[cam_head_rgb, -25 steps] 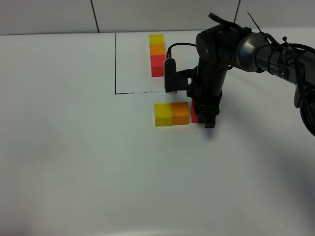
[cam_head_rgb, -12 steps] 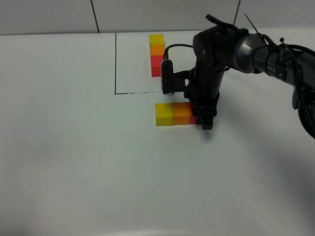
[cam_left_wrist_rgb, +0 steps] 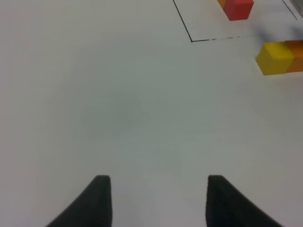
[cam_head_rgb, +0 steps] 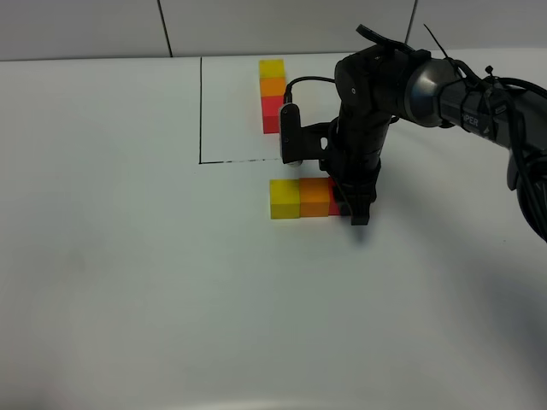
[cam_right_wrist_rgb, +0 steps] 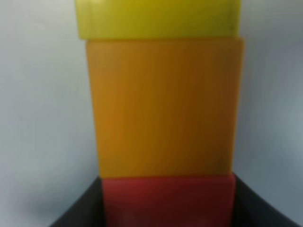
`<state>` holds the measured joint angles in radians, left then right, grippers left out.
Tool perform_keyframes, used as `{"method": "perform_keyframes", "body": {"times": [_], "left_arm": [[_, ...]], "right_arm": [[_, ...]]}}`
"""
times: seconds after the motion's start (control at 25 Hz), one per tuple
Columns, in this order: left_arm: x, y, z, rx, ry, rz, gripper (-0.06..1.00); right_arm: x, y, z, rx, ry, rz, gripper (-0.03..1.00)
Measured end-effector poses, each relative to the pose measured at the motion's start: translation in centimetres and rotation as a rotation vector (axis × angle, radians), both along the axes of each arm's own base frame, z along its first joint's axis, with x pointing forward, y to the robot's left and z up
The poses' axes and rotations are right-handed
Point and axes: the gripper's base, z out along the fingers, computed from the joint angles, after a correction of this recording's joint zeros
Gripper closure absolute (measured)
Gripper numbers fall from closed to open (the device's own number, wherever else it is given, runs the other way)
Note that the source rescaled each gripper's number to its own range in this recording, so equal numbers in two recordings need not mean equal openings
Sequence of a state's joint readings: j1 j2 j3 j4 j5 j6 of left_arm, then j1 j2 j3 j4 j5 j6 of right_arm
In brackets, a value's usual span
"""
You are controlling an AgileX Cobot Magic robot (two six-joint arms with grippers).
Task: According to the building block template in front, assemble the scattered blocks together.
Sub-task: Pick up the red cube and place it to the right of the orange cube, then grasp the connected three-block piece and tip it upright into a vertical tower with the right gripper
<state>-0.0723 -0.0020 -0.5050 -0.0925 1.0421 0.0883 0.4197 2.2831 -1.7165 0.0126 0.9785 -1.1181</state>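
The building block template (cam_head_rgb: 273, 90) is a yellow, orange, red row at the back, inside a thin black drawn frame (cam_head_rgb: 200, 111). Of the scattered blocks, the yellow cube (cam_head_rgb: 285, 198) and the orange cube (cam_head_rgb: 314, 196) touch in a row in front of that frame. The red cube (cam_head_rgb: 334, 206) sits against the orange one's right side, mostly hidden by my right gripper (cam_head_rgb: 352, 207), which is shut on it. The right wrist view shows red (cam_right_wrist_rgb: 168, 189), orange (cam_right_wrist_rgb: 163, 104) and yellow (cam_right_wrist_rgb: 156, 19) in line. My left gripper (cam_left_wrist_rgb: 154, 203) is shut and holds nothing.
White table (cam_head_rgb: 128, 282) all round, with a wall at the back. My right arm (cam_head_rgb: 444, 90) reaches in from the right, its cable hanging by the frame's lower line. The left wrist view shows the template's red end (cam_left_wrist_rgb: 238, 9) and the yellow cube (cam_left_wrist_rgb: 274, 57) far off.
My right gripper moved a little to the left with the red cube, bringing it up against the orange cube. Nothing has moved over the last half second.
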Motion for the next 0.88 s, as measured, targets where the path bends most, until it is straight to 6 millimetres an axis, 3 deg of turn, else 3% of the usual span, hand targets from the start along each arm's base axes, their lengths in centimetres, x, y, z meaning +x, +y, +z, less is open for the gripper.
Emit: {"method": "perform_keyframes", "body": {"times": [0.16, 0.24, 0.32, 0.48, 0.56, 0.88], "left_arm": [[0.0, 0.0, 0.0, 0.000, 0.000, 0.000, 0.91], [0.0, 0.0, 0.0, 0.000, 0.000, 0.000, 0.91], [0.0, 0.0, 0.0, 0.000, 0.000, 0.000, 0.91], [0.0, 0.0, 0.0, 0.000, 0.000, 0.000, 0.91], [0.0, 0.0, 0.0, 0.000, 0.000, 0.000, 0.91], [0.0, 0.0, 0.0, 0.000, 0.000, 0.000, 0.91]], "right_arm": [[-0.1, 0.1, -0.1, 0.012, 0.012, -0.009, 0.94], [-0.1, 0.2, 0.0, 0.019, 0.015, -0.013, 0.88], [-0.2, 0.2, 0.0, 0.026, 0.019, -0.017, 0.72], [-0.3, 0.1, 2.0, 0.041, -0.008, -0.024, 0.37], [-0.3, -0.1, 3.2, 0.043, -0.036, -0.040, 0.27], [-1.3, -1.3, 7.9, 0.051, -0.126, -0.237, 0.23]]}}
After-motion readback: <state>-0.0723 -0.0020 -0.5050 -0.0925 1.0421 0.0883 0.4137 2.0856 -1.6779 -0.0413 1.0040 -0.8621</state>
